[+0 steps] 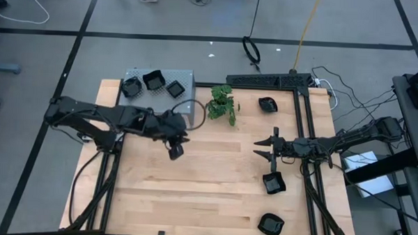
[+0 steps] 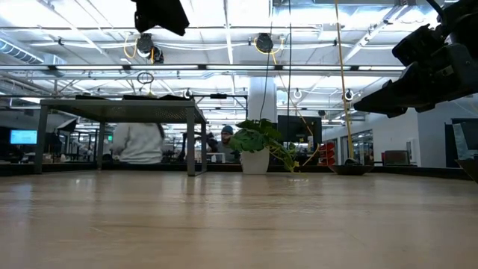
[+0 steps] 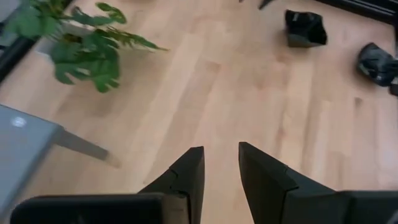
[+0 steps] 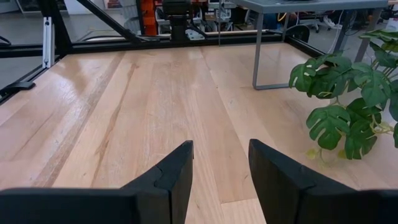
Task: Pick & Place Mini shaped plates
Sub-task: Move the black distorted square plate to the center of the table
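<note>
No brand, label or writing can be read anywhere. The left gripper (image 1: 175,152) hangs above bare wood just in front of the grey shelf (image 1: 187,78), fingers (image 3: 186,177) slightly parted with nothing between them. The right gripper (image 1: 262,149) waits over the table's right side, fingers (image 4: 174,174) spread and empty. Three glossy black mini plates (image 1: 154,81) sit on the shelf at the far left; three more lie along the right edge, one far (image 1: 268,104), one beside the right gripper (image 1: 273,182), one near (image 1: 271,224). A potted plant (image 1: 223,104) stands right of the shelf.
</note>
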Controlling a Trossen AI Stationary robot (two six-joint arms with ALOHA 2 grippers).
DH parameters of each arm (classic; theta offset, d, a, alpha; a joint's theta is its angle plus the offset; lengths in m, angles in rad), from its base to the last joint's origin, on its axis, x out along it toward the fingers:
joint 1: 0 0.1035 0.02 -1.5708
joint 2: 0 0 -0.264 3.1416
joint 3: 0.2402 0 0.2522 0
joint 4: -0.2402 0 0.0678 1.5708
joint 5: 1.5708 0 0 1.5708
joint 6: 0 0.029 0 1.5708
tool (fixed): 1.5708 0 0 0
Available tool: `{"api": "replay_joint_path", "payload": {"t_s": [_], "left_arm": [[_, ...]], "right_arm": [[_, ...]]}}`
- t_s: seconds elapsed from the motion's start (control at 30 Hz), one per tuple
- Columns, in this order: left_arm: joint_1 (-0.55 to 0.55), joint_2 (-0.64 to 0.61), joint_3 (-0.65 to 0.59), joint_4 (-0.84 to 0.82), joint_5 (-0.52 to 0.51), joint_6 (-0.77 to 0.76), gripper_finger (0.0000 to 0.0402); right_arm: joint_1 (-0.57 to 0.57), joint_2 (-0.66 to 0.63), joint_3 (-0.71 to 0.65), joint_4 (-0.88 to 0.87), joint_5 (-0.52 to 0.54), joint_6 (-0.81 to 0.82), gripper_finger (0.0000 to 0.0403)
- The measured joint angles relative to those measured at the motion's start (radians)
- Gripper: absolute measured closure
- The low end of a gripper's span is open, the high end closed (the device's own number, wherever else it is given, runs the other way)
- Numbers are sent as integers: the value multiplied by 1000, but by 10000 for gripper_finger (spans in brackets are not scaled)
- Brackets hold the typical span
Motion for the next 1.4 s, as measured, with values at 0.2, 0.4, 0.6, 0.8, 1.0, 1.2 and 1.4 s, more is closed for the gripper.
{"api": "replay_joint_path", "payload": {"t_s": [0.2,0.4,0.6,0.8,1.0,1.2,1.4], "left_arm": [[-114,0,-1,-3,-11,-49,303],[-207,1,-1,35,-13,-51,304],[-273,1,-1,113,-40,-44,304],[-305,1,-1,118,-132,-45,304],[-311,0,-1,118,-164,-45,304],[-310,1,-1,118,-171,-45,304],[-310,0,-1,115,-171,-57,304]], "right_arm": [[0,0,0,14,0,0,257],[0,0,0,153,0,0,258],[0,0,0,245,1,0,258],[0,0,0,263,-1,-1,259],[-1,0,0,305,3,31,259],[-1,-1,69,102,-38,35,258],[3,15,343,-556,-107,106,258]]}}
